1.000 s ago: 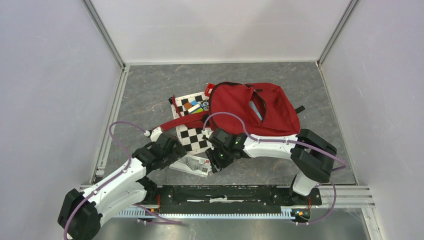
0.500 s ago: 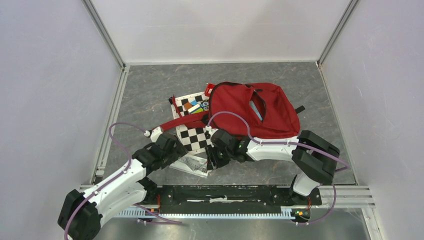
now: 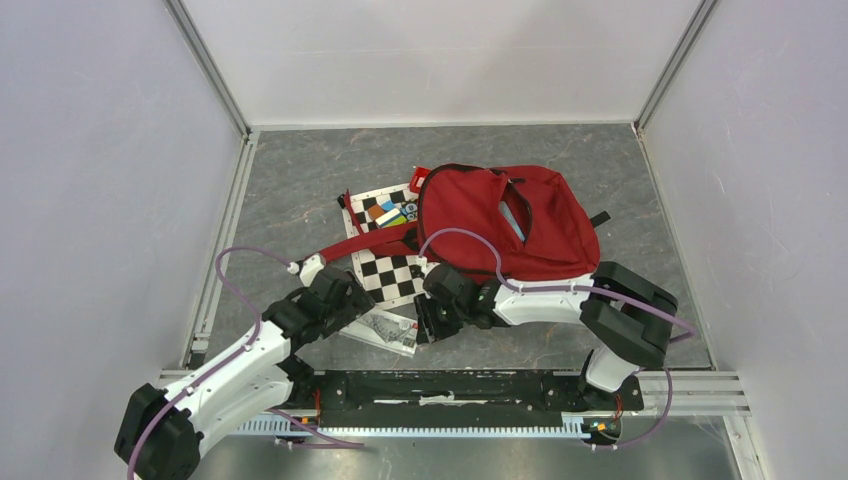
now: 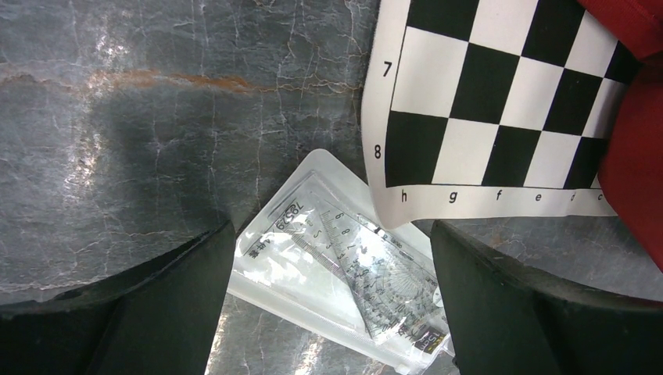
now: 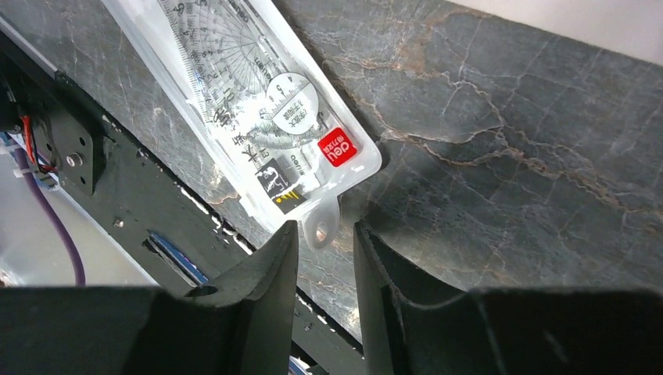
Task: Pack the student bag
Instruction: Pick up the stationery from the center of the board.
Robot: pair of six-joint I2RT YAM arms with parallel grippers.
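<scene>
The red bag (image 3: 480, 215) lies toward the far middle of the grey table (image 3: 300, 180), slightly right. Its opening gapes on top and one red strap trails out to the left. The bag's left edge rests over a checkered board (image 3: 385, 265), whose near edge overlaps a clear packet (image 3: 385, 330) of rulers and a protractor lying flat on the table. Both arms reach in low over that packet from the near side. The left gripper (image 4: 328, 234) hangs above the packet's left end with its jaws spread as wide as they go, holding nothing; the packet and a corner of the board show between its fingers (image 4: 141, 305). The right gripper (image 5: 324, 230) is at the packet's right end. Its jaws are narrowed to a small gap, and the packet's white hang tab (image 5: 319, 233) sits between the tips without being pinched.
</scene>
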